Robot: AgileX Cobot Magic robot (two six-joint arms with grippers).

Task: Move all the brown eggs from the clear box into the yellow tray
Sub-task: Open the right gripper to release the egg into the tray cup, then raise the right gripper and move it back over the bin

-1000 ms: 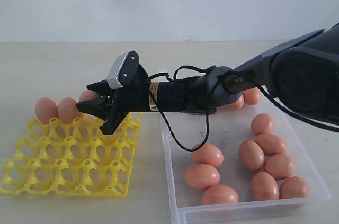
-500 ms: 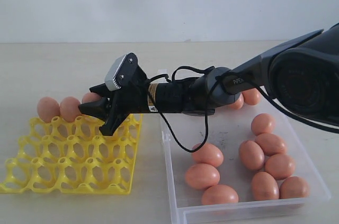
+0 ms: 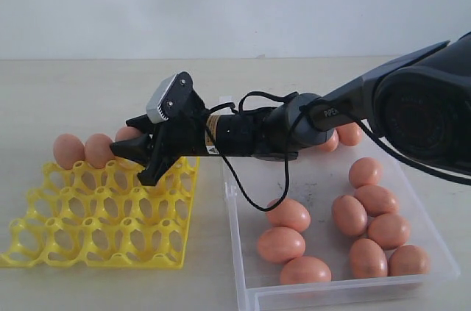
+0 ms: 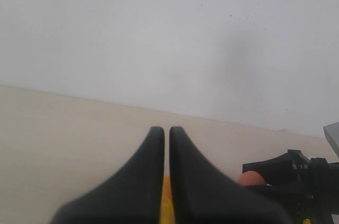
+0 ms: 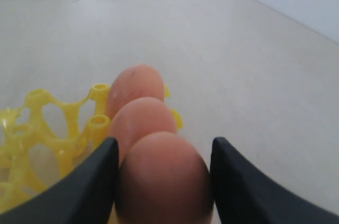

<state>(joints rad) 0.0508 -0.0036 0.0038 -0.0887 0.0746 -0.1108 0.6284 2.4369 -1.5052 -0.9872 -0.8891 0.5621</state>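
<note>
At the yellow tray (image 3: 88, 259), right claw (image 3: 129, 158) flanks a half-hidden egg (image 3: 125, 134), grip unclear; left claw (image 4: 167, 144) clenched

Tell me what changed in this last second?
The right end effector, a brown egg between its fingers at the back row of the yellow tray, barely moved in the exterior view; the tray and its two seated eggs slid slightly rightward. Whether it let go is unclear. The eggs in the clear box stayed put.
</note>
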